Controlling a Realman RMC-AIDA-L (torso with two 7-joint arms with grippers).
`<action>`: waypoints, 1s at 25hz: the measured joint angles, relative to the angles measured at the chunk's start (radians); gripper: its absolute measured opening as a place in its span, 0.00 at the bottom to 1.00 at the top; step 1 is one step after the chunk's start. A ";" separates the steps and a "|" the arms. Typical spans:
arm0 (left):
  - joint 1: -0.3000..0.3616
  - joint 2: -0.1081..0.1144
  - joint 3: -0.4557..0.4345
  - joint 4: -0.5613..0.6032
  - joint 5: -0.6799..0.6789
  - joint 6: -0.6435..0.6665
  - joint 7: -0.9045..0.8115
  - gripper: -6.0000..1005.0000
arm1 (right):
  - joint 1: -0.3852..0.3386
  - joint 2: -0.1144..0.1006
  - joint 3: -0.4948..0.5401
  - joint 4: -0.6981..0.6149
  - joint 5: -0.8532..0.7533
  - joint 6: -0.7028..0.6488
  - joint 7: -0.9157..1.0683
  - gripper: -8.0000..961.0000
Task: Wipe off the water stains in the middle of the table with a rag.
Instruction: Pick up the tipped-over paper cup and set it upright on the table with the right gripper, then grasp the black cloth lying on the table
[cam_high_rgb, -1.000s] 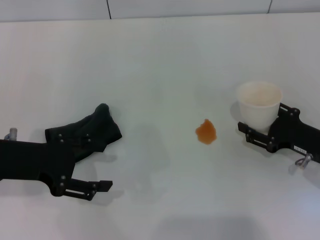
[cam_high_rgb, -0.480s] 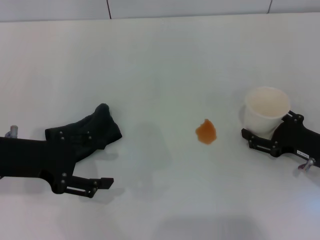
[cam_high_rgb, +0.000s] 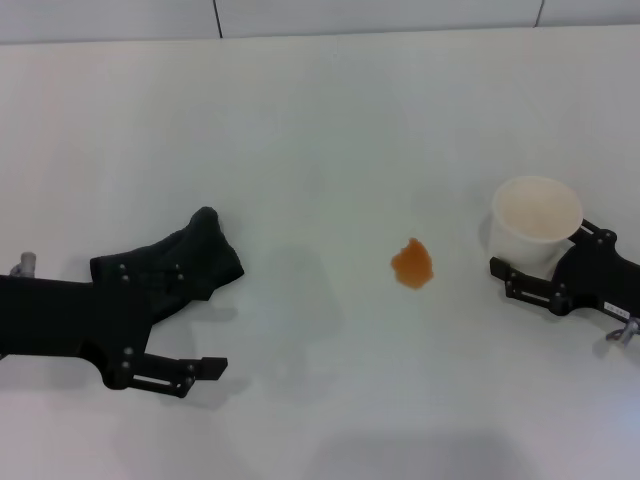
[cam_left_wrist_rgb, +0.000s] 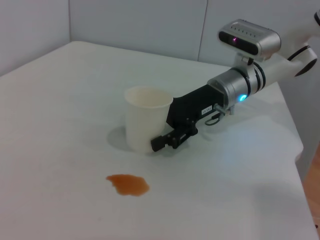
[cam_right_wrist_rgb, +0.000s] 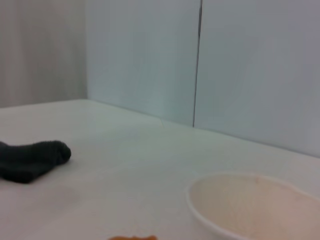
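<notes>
— Shifted since the earlier frames, what can be named, going from left to right?

— On the left, nothing: the left gripper (cam_high_rgb: 178, 325) is seen in the same low pose at the near left of the table (cam_high_rgb: 330, 120), and the rag (cam_high_rgb: 190, 262) has not been displaced. In the middle, the water stains (cam_high_rgb: 412, 264) are unchanged, a small orange-brown blotch with a ragged edge. On the right, the paper cup (cam_high_rgb: 535, 223) has been carried outward, away from the blotch, by the right gripper (cam_high_rgb: 545, 272).

— How are the grippers set?

— The left one is spread wide, its upper finger lying over the near part of the rag and its lower finger above the bare table; no clamping on the cloth is shown. The right one is open beside the lower part of the cup, as is confirmed in the left wrist view, where the right gripper (cam_left_wrist_rgb: 167, 136) is seen against the cup's (cam_left_wrist_rgb: 145, 119) side.

— What is meant by this for the task?

— The ground around the stains has been cleared, it is judged. No wiping has been begun: the rag is well apart from the blotch, to its left, and has yet to be grasped.
</notes>
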 joint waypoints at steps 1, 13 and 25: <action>0.001 0.000 0.000 0.000 0.000 0.001 0.000 0.88 | -0.001 -0.003 -0.001 -0.002 -0.002 -0.006 0.008 0.90; 0.012 -0.002 -0.008 -0.002 0.000 -0.004 0.004 0.88 | -0.036 -0.110 -0.004 -0.159 -0.224 -0.074 0.281 0.90; 0.007 0.004 -0.024 -0.001 0.002 -0.011 -0.033 0.88 | -0.067 -0.155 0.088 -0.747 -0.785 -0.309 0.849 0.90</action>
